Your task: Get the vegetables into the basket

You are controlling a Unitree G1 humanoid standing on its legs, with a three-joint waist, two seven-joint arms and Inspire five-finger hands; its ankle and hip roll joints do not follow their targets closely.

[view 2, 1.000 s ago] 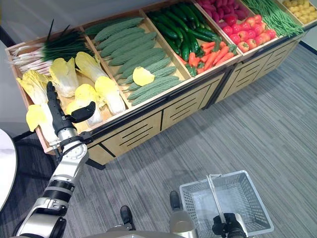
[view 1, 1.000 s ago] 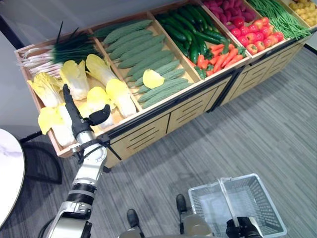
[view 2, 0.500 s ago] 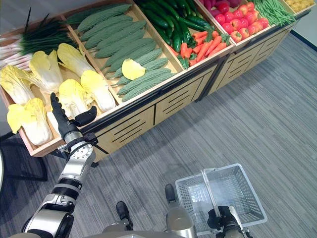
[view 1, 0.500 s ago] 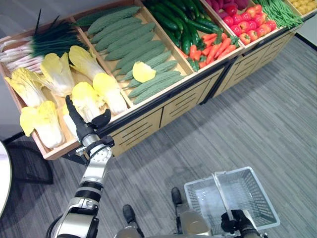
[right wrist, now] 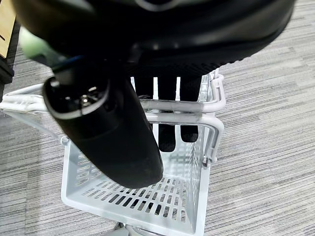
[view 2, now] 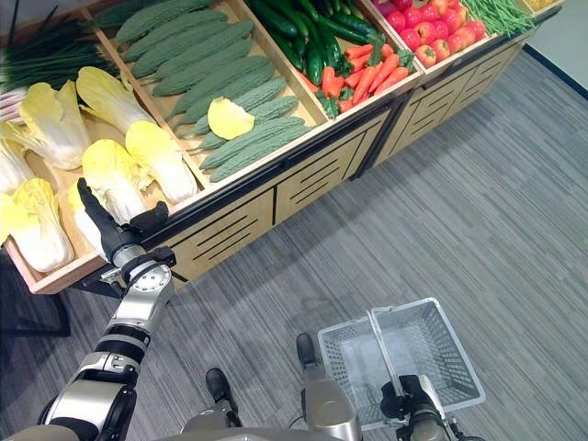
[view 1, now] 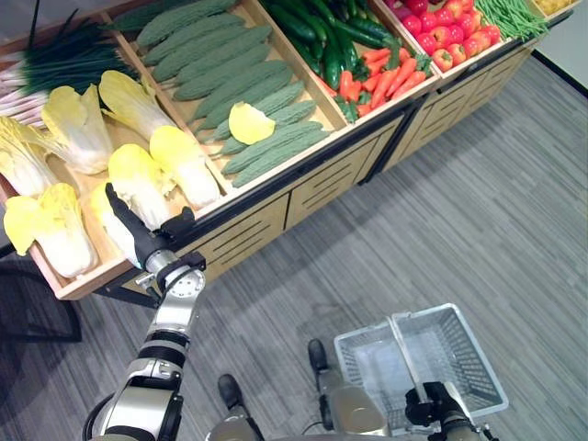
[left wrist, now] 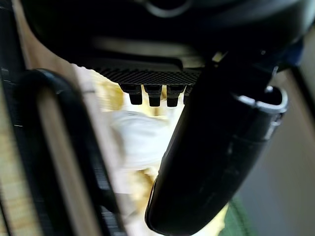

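Yellow napa cabbages point(view 1: 138, 175) lie in the leftmost wooden bin point(view 1: 69, 285). My left hand point(view 1: 138, 237) is open, with straight fingers stretched over the pale cabbage point(view 1: 112, 219) at the bin's front edge and the thumb point(view 1: 179, 220) spread aside. The left wrist view shows that cabbage's white stem point(left wrist: 138, 142) just past the thumb point(left wrist: 211, 157). I cannot tell whether the fingers touch it. My right hand point(view 1: 430, 404) is shut on the handle point(right wrist: 172, 105) of the white plastic basket point(view 1: 473, 367), which hangs low at the right with nothing inside.
Green bitter gourds point(view 1: 266, 147) with one loose yellow leaf point(view 1: 248, 121) fill the middle bin. Cucumbers point(view 1: 322, 28), carrots point(view 1: 386, 78) and tomatoes point(view 1: 450, 37) lie further right. Scallions point(view 1: 55, 64) sit behind the cabbages. Grey striped floor point(view 1: 459, 211) spreads before the stand.
The whole view has shifted as the camera moved, with the stand sliding up and left. My left hand stays open over the front cabbages, and the right still holds the basket.
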